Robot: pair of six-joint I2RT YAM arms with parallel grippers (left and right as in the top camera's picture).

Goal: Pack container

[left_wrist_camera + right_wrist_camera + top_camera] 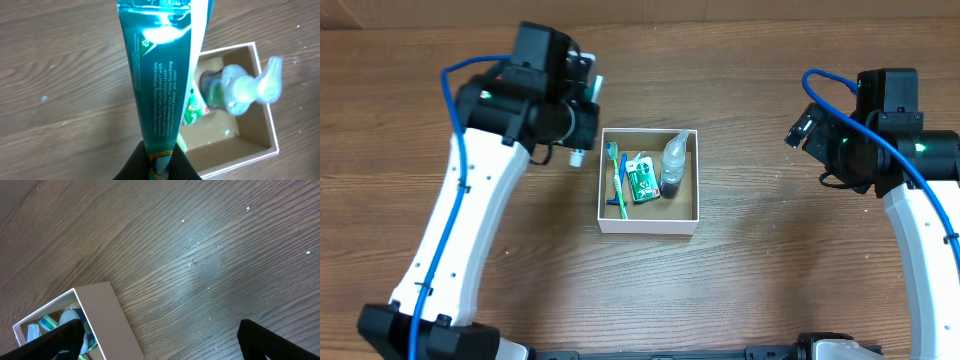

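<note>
The container, a small white-walled box with a brown inside, stands at the table's middle. It holds a green toothbrush, a green packet and a clear pump bottle. My left gripper hovers just left of the box's far left corner. It is shut on a teal toothpaste tube, gripped near its bottom end. The box and the bottle lie to the right below the tube. My right gripper is open and empty, well right of the box; its wrist view shows bare table between its fingers.
The wood-grain table surrounds the box. In the right wrist view the box's outer wall sits at the lower left, next to my left finger. Both arm bases stand at the near edge.
</note>
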